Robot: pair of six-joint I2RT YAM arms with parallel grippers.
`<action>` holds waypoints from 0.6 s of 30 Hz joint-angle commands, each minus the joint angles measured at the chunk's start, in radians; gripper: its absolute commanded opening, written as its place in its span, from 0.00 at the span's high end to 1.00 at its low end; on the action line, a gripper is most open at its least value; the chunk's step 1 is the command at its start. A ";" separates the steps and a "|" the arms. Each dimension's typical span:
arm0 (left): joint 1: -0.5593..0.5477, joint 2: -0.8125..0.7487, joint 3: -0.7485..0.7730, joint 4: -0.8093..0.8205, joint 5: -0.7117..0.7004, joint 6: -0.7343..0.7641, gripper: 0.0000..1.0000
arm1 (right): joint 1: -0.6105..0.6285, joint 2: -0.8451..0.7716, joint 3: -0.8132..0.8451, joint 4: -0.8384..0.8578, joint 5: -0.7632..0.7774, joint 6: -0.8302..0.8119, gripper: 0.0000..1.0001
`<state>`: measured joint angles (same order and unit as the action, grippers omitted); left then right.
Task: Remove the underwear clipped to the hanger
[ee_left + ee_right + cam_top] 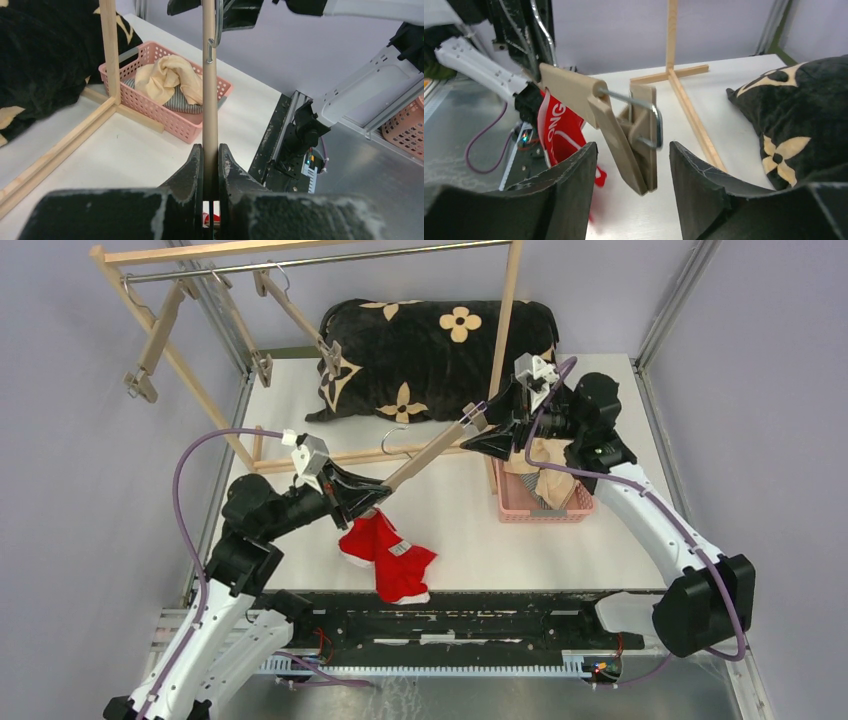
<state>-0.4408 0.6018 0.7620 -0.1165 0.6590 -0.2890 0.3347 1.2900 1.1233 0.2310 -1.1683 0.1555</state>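
— Why hold the hanger up in the air like that?

— My left pincer is clenched on the bar of the hanger, jaws flat against the wood. That holds it steady, slanting from 7 o'clock up towards 1 o'clock over the surface, and it frees my other arm to work the clips.

— And the right one?

— My right pincer is released. Its fingers stand apart on either side of the clip at the far end, touching neither plate. I see no cloth in that clip.

— So where is the underwear?

— The red underwear hangs from just under my left pincer, at about 6 o'clock, with its lower part free in the air. I judge it is pinned by the clip at that end, though my own jaws hide that clip. The beige pair and the striped pair lie in the pink basket at 3 o'clock, beige on top, free of the hanger.

— What's left, then?

— By my reckoning, only the red one. The next squeeze belongs on the far clip, and my right pincer is already around it. The cushion at 12 o'clock and the rack at 10 o'clock are well apart from all this.
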 commanded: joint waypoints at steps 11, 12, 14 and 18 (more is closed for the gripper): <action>-0.002 0.007 -0.183 0.572 -0.101 -0.266 0.97 | 0.005 0.044 -0.232 1.209 0.298 0.849 0.47; -0.002 0.011 -0.199 0.612 -0.101 -0.287 0.97 | 0.009 0.058 -0.223 1.212 0.306 0.864 0.46; -0.002 0.020 -0.227 0.708 -0.106 -0.326 0.97 | 0.025 0.078 -0.211 1.213 0.315 0.870 0.46; -0.004 0.045 -0.275 0.869 -0.130 -0.380 0.97 | 0.053 0.083 -0.207 1.213 0.325 0.860 0.46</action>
<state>-0.4419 0.6300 0.5129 0.4637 0.5732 -0.5545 0.3618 1.3758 0.8894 1.2938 -0.8768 0.9440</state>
